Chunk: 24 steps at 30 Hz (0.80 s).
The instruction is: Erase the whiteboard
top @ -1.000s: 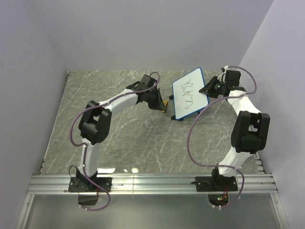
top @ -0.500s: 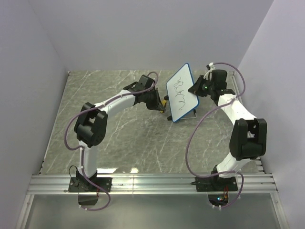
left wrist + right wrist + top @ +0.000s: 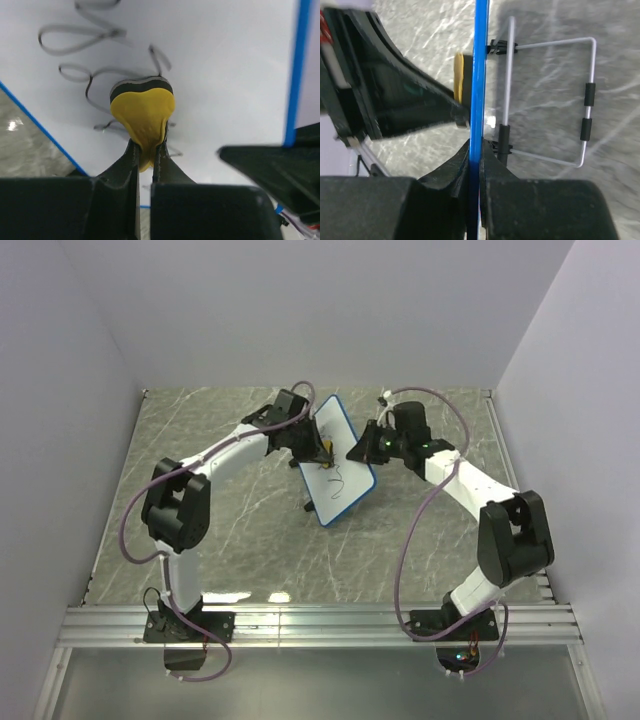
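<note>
I see the whiteboard (image 3: 337,468) near the middle of the table (image 3: 230,530), tipped on a slant between my two arms. My right gripper (image 3: 475,150) is clamped on the board's thin blue rim at its right edge, one finger on each face. A thin wire stand (image 3: 590,100) sticks out from the board's back. My left gripper (image 3: 146,150) is squeezed tight on the yellow eraser (image 3: 143,112). The eraser's dark face is pressed on the white front, right on the black scribbles (image 3: 85,75). It sits well inside the rim, with white board all around it. Grey table shows in front of the board and wide to its left. The board's far corner is near the table's back edge. I cannot tell if its low corner touches the table.
</note>
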### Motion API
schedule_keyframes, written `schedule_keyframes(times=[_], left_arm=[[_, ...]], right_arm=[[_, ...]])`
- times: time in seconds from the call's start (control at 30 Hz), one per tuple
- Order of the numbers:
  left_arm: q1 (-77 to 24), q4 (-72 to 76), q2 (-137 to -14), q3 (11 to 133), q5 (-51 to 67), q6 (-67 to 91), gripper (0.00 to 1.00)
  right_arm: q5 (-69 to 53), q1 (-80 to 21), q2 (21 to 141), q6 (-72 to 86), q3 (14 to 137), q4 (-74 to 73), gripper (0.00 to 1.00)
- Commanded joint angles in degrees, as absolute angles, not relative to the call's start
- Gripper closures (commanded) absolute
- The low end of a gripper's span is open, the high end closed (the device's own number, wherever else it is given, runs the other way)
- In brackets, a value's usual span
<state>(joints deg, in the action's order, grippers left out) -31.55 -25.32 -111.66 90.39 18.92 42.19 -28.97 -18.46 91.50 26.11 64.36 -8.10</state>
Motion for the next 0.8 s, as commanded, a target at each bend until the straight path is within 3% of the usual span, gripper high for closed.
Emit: schedule_keyframes(times=[0.0, 0.43, 0.77], left_arm=[[-30.85, -24.08, -108.19, 90.88, 16.79, 40.17, 1.00], [-32.26, -16.27, -104.59, 82.53, 20.74, 42.89, 1.00], [-22.51, -12.56, -110.82, 78.30, 23.64, 41.93, 1.00]], right_arm=[[-40.17, -26.96, 95.53, 29.70, 62.57, -13.45, 1.00], [-36.74, -29.00, 105.64, 31.11, 72.24, -17.40, 1.00], [-35.69, -29.09, 103.98, 30.94, 71.63, -18.81, 1.00]])
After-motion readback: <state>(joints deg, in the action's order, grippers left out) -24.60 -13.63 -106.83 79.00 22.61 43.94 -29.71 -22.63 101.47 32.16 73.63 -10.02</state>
